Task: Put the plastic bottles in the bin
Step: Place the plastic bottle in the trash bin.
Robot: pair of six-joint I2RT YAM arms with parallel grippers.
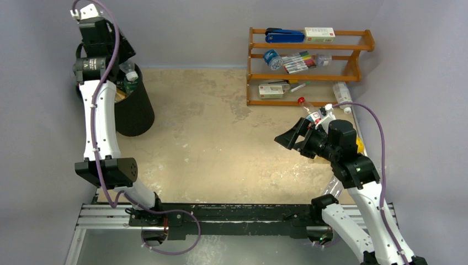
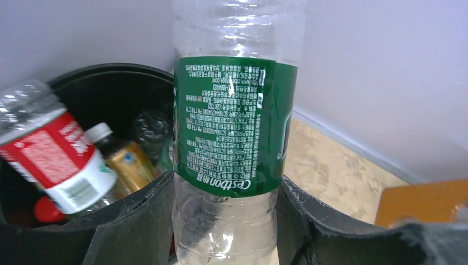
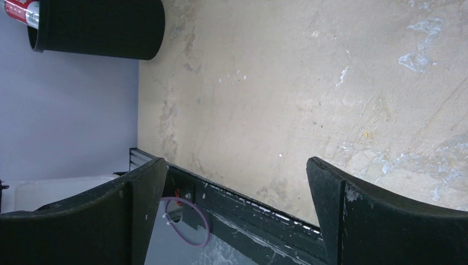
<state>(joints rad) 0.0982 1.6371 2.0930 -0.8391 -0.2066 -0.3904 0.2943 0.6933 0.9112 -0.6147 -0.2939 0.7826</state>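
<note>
Two arms, two claws, one bin and one wooden rack are in view.

The left claw (image 2: 223, 186) is clamped on a green-labelled bottle (image 2: 234, 127), with one black finger pressed to each side of its clear body. Just beyond and below this claw sits the black bin (image 2: 110, 72), its mouth facing the claw. The left wrist view best shows what is inside. A red-labelled bottle (image 2: 52, 154) leans at the near rim, and an amber bottle (image 2: 124, 160) with a white cap lies beside it. A crumpled clear bottle (image 2: 152, 127) sits deeper in, and a red cap (image 2: 47, 210) is low down. That makes three bottles counted, while the body under the red cap is hidden. From above, the held bottle appears only as a white cap and a clear shoulder over the bin's rim, and the wrist covers the claw.

The right claw (image 1: 291, 138) stands wide apart, holding nothing. Its own view shows bare tabletop (image 3: 265, 99) and a black rail between the fingers, with the bin well apart at the far corner. The top view adds a red-capped bottle (image 1: 308, 107) lying just behind this claw's wrist. A white bottle (image 1: 342, 94) lies farther back, touching the foot of the rack (image 1: 251, 77). That is two loose bottles that can be told for certain.
</note>
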